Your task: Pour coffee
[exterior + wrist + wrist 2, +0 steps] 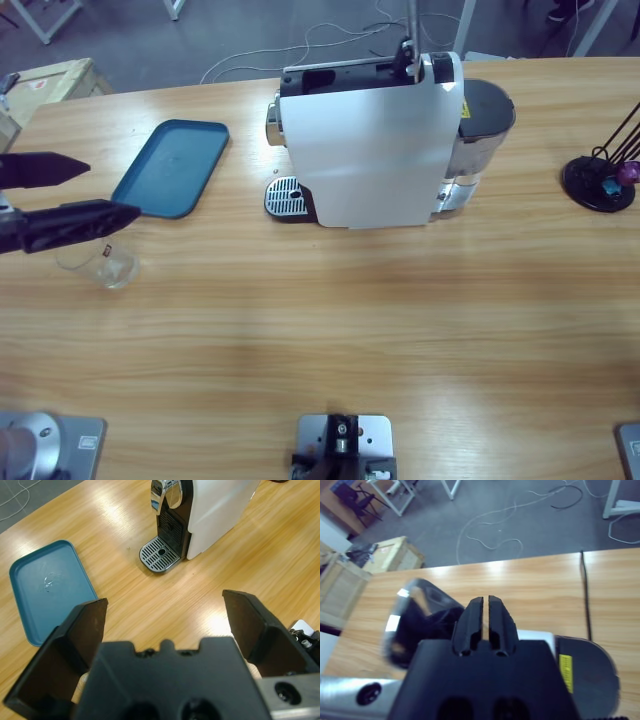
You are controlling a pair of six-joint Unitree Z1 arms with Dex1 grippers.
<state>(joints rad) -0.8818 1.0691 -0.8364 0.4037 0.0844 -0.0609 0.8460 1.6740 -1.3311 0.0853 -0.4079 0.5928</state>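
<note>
High view first: a white coffee machine stands on the far middle of the wooden table, its steel drip grate at its left foot and a dark water tank on its right side. Left of it lies a teal tray, bare. At the far right a black capsule stand holds a couple of coloured capsules.

From the left edge the left gripper reaches in, its two black jaws spread wide apart with nothing between them. A clear glass tumbler stands just below the nearer jaw, at the tray's near corner; whether any coffee lies in it I cannot make out from here.

Left wrist view looks across open table to the tray and the machine's chrome spout above the grate.

Right wrist view shows the right gripper with jaws pressed together, poised over the machine's top beside its chrome lever.
</note>
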